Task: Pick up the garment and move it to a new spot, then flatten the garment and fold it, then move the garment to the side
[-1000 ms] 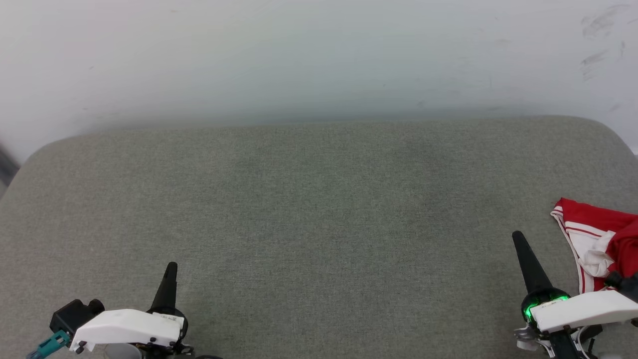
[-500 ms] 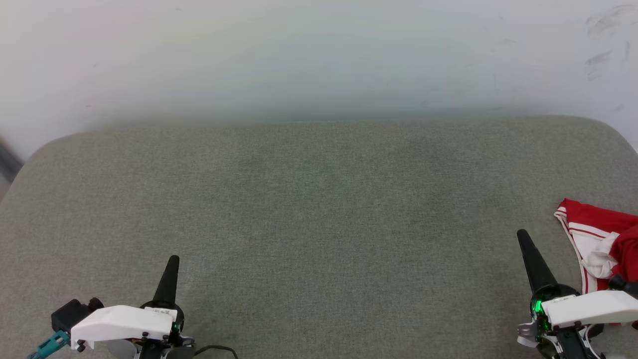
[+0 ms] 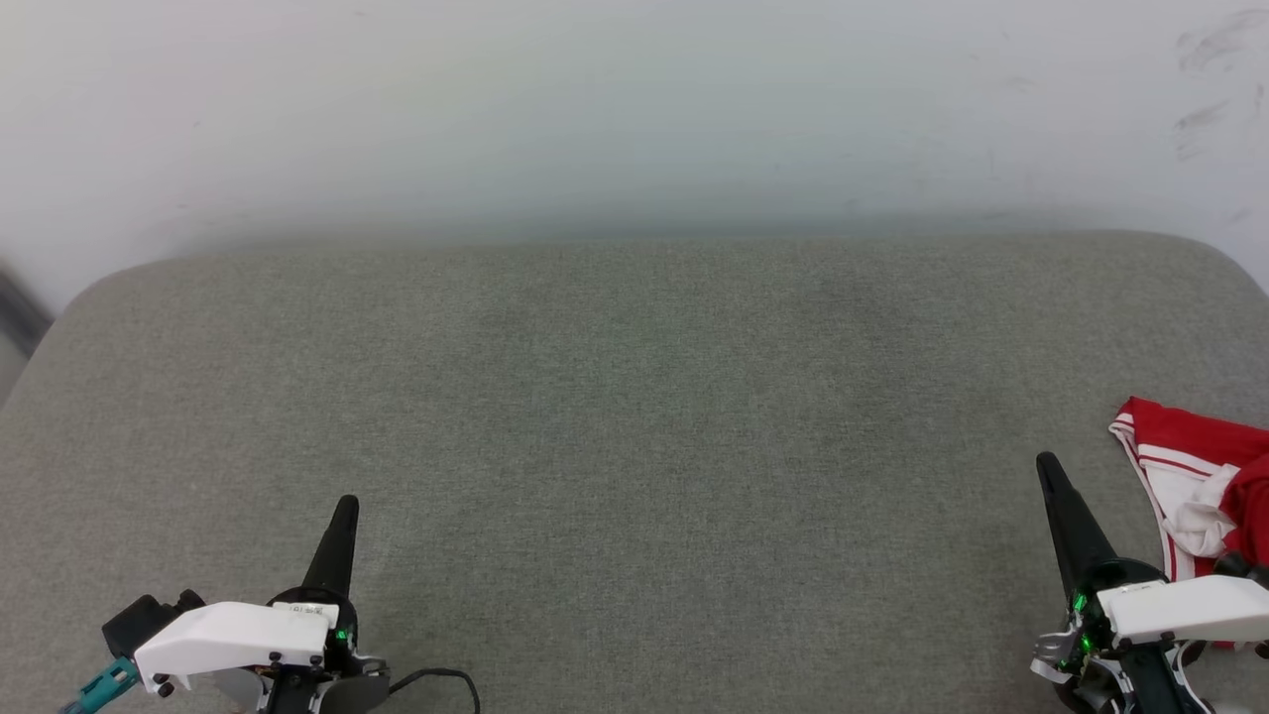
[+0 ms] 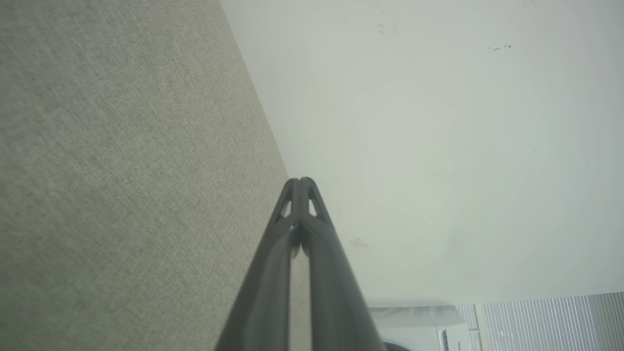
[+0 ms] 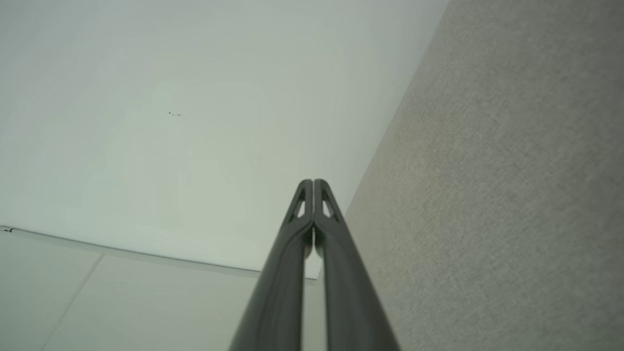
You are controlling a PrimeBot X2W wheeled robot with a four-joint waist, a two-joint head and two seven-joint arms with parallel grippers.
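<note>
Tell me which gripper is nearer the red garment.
The right gripper: it sits just beside the garment at the head view's lower right, while the left gripper is far across the gray cushion at lower left.

left gripper [image 3: 343,508]: long tapered black fingers [image 3: 334,560], slotted tips | left wrist cover [image 3: 233,635]: white, angular, dark screws | teal plug [image 3: 99,686] beside black box [image 3: 149,620] | black cable [image 3: 436,672]: thin, looped | right gripper [image 3: 1047,468]: alike, white cover [image 3: 1185,607], green light [image 3: 1079,602]

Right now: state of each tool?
Left tool: closed, holding nothing.
Right tool: closed, holding nothing; garment lies beside it.
</note>
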